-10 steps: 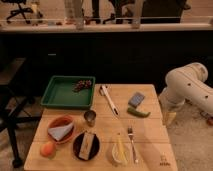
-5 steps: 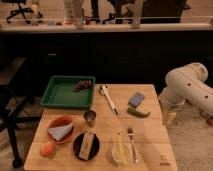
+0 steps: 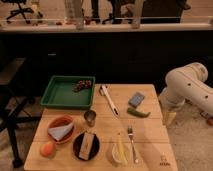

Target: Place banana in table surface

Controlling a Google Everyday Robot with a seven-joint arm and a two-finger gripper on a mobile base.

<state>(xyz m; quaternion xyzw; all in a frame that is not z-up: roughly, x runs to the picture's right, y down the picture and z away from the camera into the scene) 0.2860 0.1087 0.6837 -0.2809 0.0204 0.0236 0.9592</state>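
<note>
The hand [image 3: 169,116] hangs empty and wide beside the right edge of the bench [image 3: 150,131], well apart from the banana [image 3: 119,146], which lies in a pale dish [image 3: 112,154] near the front, just beside the fork [image 3: 132,144]. It looks light, soft and easily bruised; a gentle pinch across its middle seems best.
</note>
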